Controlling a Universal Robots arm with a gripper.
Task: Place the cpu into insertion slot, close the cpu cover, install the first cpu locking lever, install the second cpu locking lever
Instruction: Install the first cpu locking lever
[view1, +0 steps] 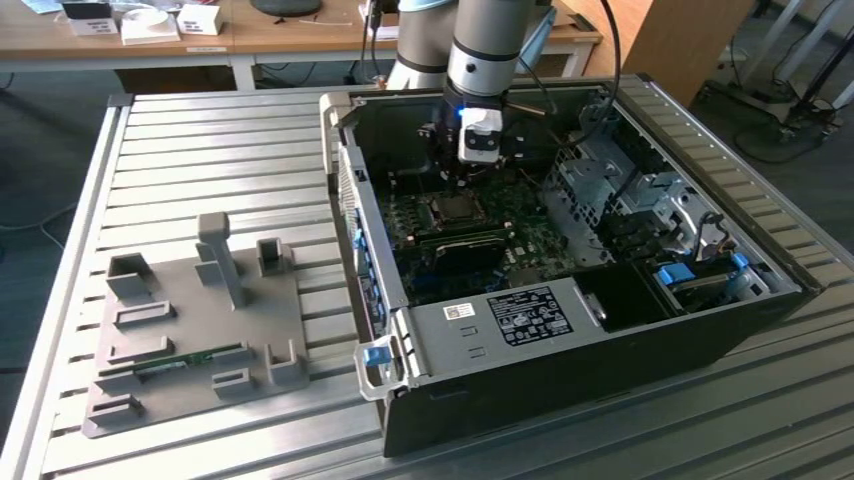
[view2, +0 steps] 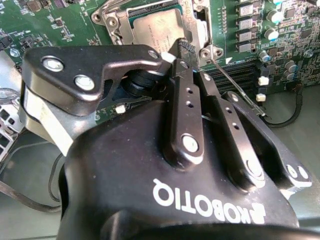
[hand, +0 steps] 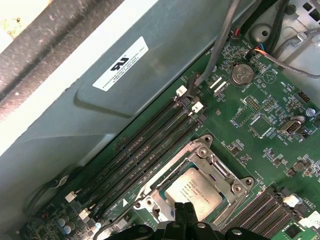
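1. The black pincer (view1: 463, 180) hangs down inside the open black computer case (view1: 561, 370), which stands on the slatted metal bench (view1: 200, 150).
2. In the first wrist view, the two fingertips (hand: 180, 216) are pressed together. The pincer is clenched, with nothing visible between the tips.
3. Right at those tips sits the small flat square cpu (hand: 195, 192) with a silvery-grey metal top, lying in its socket on the green motherboard (hand: 260, 100).
4. The thin silvery metal square-frame cpu cover (hand: 222, 167) rings the chip just beyond the tips, and the metal top shows through its open window. It looks to be lying down flat over the socket.
5. In the second wrist view, a thin metal lever rod (view2: 235, 85) slants out right beside the pincer's fingers. I cannot tell whether it is latched.
6. Long black memory slots (hand: 145, 145) run just past the socket, on the far side from the pincer.
7. Well away from the pincer and outside the case, a grey moulded fixture plate (view1: 200, 330) rests on the bench.
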